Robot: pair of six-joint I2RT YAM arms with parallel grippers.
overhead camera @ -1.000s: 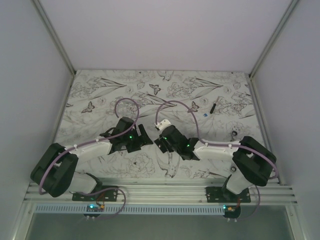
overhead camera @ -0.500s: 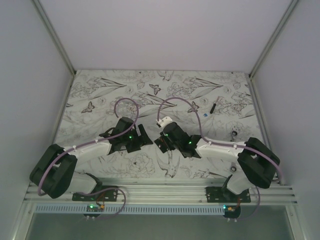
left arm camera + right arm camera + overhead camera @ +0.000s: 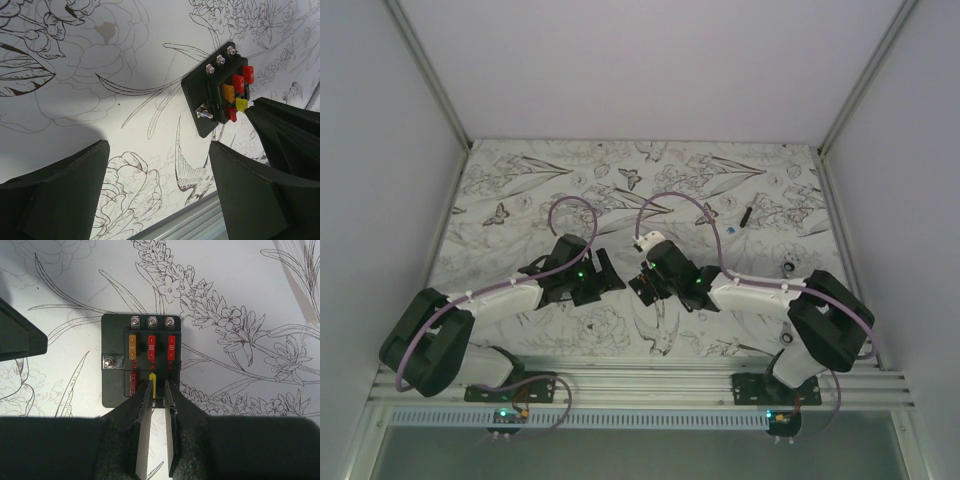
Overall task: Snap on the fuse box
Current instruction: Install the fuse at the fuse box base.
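Note:
The fuse box [image 3: 142, 360] is a small black square lying flat on the flowered cloth, with orange and red fuses in its top row and a red and a yellow fuse [image 3: 153, 382] below. My right gripper [image 3: 157, 384] hangs over its near edge. Its jaws are a narrow gap apart on either side of the yellow fuse, which sits against the left finger. The left wrist view shows the fuse box [image 3: 220, 95] ahead to the right. My left gripper [image 3: 157, 150] is wide open beside it with only cloth between the fingers. From above, the left gripper [image 3: 613, 275] and right gripper [image 3: 638, 285] nearly meet.
A short thin black bar [image 3: 745, 214] and a tiny blue piece [image 3: 732, 229] lie at the back right of the cloth. A small dark ring-shaped part [image 3: 787, 268] sits by the right arm. White walls enclose the table [image 3: 520, 180], and a metal rail runs along its near edge.
The right arm has shifted slightly, its wrist edging a little toward the far side. The left arm has not moved.

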